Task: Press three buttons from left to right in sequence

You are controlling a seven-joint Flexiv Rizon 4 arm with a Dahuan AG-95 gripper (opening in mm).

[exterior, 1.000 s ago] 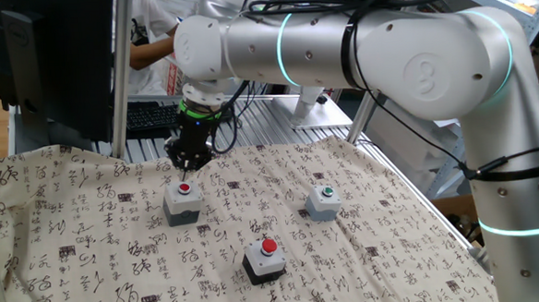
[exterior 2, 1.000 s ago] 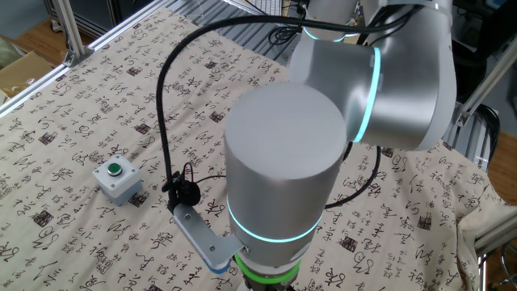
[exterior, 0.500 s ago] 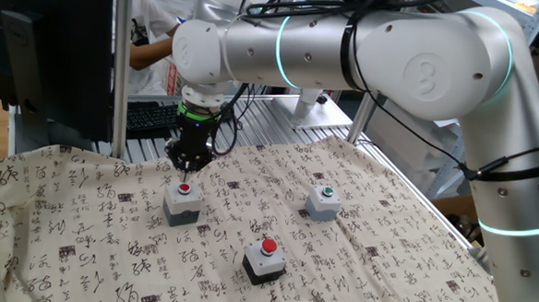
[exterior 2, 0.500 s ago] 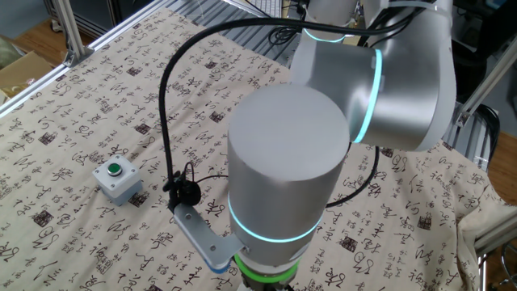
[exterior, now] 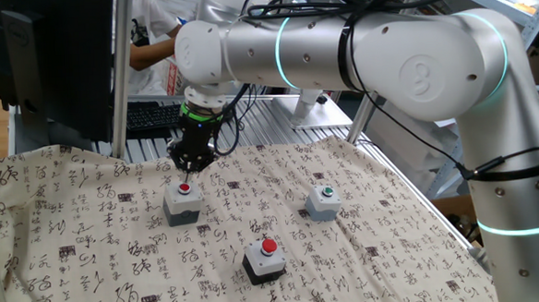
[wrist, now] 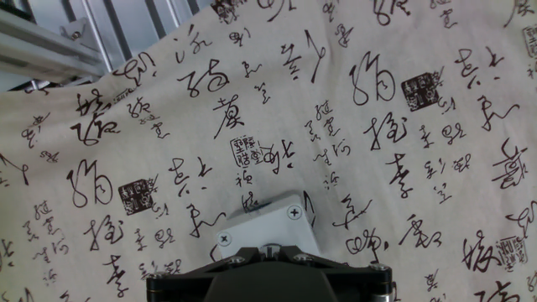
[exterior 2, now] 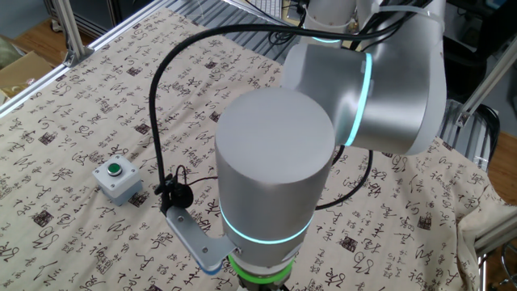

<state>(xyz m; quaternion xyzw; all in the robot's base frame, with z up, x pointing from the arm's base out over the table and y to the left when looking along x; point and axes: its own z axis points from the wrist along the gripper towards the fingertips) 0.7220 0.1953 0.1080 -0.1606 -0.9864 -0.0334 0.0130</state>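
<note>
The grey box with the small red button stands at the left of the patterned cloth. The black-and-white box with the red dome button stands nearer the front, in the middle. The light grey box with the green button stands to the right and also shows in the other fixed view. My gripper points down just above and behind the small red button, apart from it, its fingertips together in one tip. In the hand view the grey box lies right under the fingers, its button hidden.
The cloth covers the table and hangs wrinkled at its edges. Metal frame posts and a keyboard stand behind it. My big arm body blocks much of the other fixed view.
The gripper has hardly moved above the grey box. The arm's elbow has turned a little in the other fixed view.
</note>
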